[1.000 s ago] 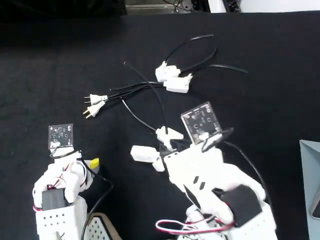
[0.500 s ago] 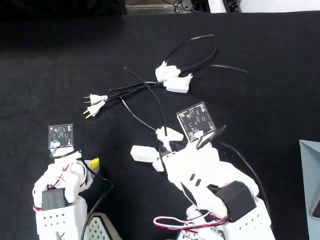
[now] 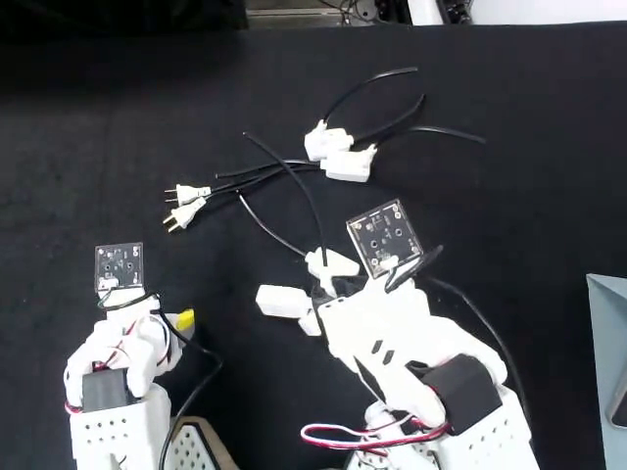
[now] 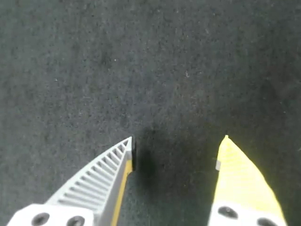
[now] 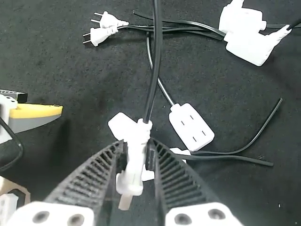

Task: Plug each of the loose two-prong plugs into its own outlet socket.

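Note:
My right gripper [image 5: 136,145] is shut on a white two-prong plug [image 5: 133,162] whose black cord [image 5: 155,56] runs away from it across the black cloth. Right beside it lies a white outlet socket [image 5: 191,125] with slots facing up, and another white socket [image 3: 279,301] lies on its other side. In the high view the right gripper [image 3: 321,287] sits between these two. Two loose plugs [image 3: 185,205] lie at centre left. Two more sockets [image 3: 338,154] rest farther back. My left gripper [image 4: 176,146] stands open over bare cloth at the near left.
Black cords [image 3: 382,98] loop around the far sockets. A square camera board [image 3: 384,238] rides on the right arm and another camera board [image 3: 119,264] on the left arm. A grey-blue object [image 3: 609,333] sits at the right edge.
The right arm shifted slightly to the left with the plug in its grip, then held still. The left arm has not moved.

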Available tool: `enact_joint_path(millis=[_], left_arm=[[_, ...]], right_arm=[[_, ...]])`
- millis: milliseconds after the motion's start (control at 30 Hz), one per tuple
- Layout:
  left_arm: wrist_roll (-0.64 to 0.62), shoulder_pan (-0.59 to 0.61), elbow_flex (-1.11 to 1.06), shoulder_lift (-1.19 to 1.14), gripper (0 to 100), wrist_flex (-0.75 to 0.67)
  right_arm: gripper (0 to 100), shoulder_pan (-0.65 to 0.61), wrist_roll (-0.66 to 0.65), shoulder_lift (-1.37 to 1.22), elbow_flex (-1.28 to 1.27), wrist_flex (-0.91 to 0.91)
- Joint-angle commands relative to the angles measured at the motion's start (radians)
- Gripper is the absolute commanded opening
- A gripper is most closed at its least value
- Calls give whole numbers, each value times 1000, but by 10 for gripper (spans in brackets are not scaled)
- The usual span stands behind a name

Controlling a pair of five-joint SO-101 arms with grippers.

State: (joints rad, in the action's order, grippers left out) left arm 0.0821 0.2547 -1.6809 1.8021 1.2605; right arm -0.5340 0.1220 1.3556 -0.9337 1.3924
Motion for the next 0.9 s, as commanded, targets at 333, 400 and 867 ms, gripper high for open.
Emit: enact_joint_path(millis=[333, 400, 867], left_arm=[[-9, -4, -19, 3, 282, 5], [-9, -4, -19, 3, 282, 5], [-9, -4, -19, 3, 282, 5]], right_arm=[[12, 14, -3, 7, 18, -14], [12, 14, -5, 7, 41, 5], [12, 149, -160, -2, 105, 126]])
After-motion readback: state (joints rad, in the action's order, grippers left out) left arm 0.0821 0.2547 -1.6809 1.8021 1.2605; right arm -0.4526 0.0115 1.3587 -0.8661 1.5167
